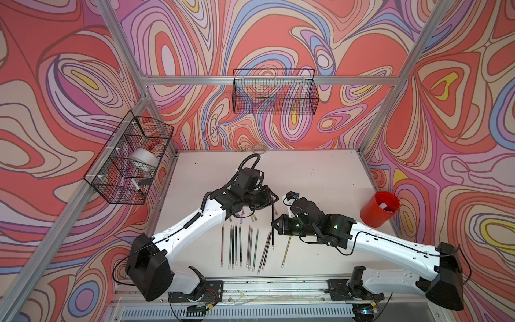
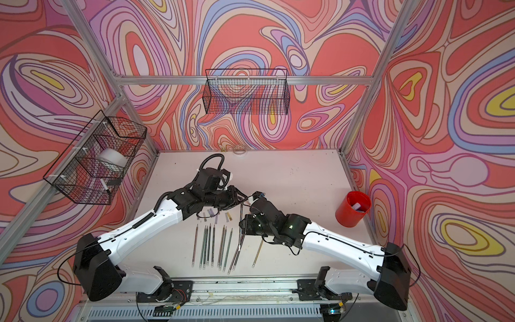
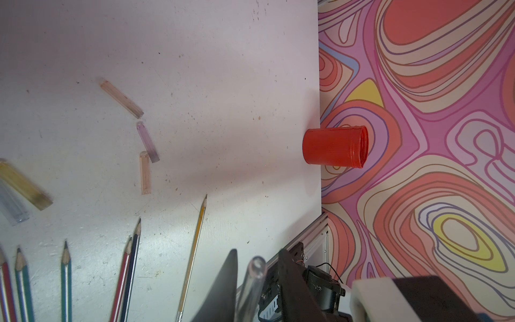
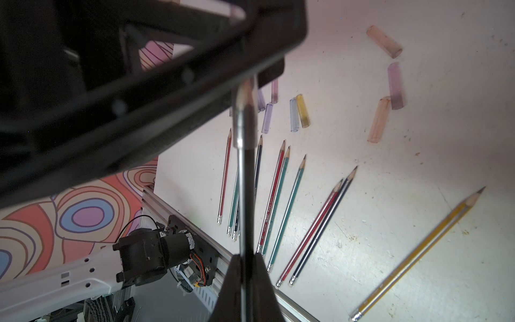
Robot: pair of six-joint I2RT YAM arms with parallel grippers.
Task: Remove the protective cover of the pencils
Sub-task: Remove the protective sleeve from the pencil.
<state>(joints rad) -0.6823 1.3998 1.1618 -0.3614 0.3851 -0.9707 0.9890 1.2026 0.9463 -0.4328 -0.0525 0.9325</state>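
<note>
**Last cover in hand.** The right gripper (image 4: pixel 245 267) is clamped on the held pencil (image 4: pixel 245 195), a dark barrel raised above the table (image 1: pixel 320 172) and well apart from the red cup (image 1: pixel 380 207). A clear protective cover (image 4: pixel 243 120) is still seated over this pencil's tip. Its far end lies between the fingers of the left gripper (image 3: pixel 257 255). These stand close on either side of the cover, but it cannot be told whether they are pressing on it yet.

Beyond the grippers, at least eight loose covers (image 4: pixel 303 111) lie scattered on the table. Three pinkish and lavender ones lie nearer the red cup. The yellow, bluish and remaining lavender ones lie farther from it.

Most of the bare pencils (image 4: pixel 289 206) lie in a rough row on the side of the held pencil away from the red cup. Every tip that shows is sharpened and uncapped, though a few are hidden behind the held pencil. The yellow pencil (image 4: pixel 418 256) lies alone, and it is the bare pencil nearest the red cup.

Judged from this layout, the task is nearly finished. Only the held pencil appears to keep its cover, so what remains is to pull that cover off and set both parts down.
</note>
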